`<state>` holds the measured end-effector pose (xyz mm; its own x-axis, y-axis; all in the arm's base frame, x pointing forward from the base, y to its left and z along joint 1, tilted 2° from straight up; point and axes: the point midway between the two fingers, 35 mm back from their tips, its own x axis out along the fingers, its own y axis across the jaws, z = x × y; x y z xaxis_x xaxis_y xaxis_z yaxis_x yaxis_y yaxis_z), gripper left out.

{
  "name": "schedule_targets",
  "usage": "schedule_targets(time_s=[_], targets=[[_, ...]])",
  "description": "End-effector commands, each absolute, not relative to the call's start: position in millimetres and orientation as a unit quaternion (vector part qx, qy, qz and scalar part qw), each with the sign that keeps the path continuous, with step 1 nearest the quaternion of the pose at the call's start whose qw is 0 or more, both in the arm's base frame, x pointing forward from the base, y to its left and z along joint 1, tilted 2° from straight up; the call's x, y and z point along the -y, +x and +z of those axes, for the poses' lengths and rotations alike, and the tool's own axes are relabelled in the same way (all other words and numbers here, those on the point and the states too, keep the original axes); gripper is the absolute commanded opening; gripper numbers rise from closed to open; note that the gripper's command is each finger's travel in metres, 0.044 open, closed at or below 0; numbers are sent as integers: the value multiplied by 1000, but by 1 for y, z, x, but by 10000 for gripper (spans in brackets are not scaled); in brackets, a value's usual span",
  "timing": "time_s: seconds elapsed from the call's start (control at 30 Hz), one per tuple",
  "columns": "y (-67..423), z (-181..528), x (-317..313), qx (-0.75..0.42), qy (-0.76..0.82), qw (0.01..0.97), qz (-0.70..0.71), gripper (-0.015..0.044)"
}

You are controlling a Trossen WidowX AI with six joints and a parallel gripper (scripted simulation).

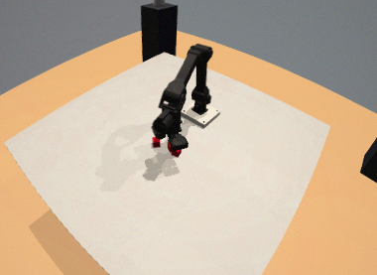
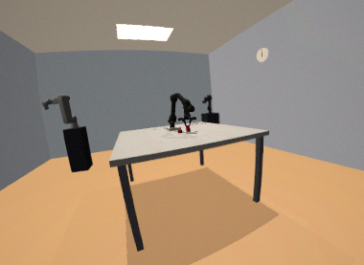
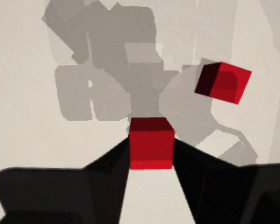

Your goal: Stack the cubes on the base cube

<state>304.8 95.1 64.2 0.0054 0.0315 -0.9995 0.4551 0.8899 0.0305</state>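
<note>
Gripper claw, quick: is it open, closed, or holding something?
Gripper: closed on a red cube, held between its fingers above the table.
</note>
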Motion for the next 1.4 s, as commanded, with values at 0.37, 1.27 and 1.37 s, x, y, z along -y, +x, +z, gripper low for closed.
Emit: schedule_targets(time_s=[0.37, 1.27, 1.37], targets=[[305, 74, -95, -688, 177, 687, -154, 205], [305, 92, -93, -690, 178, 684, -158, 231], [310, 101, -73, -685, 195, 679, -176, 265]])
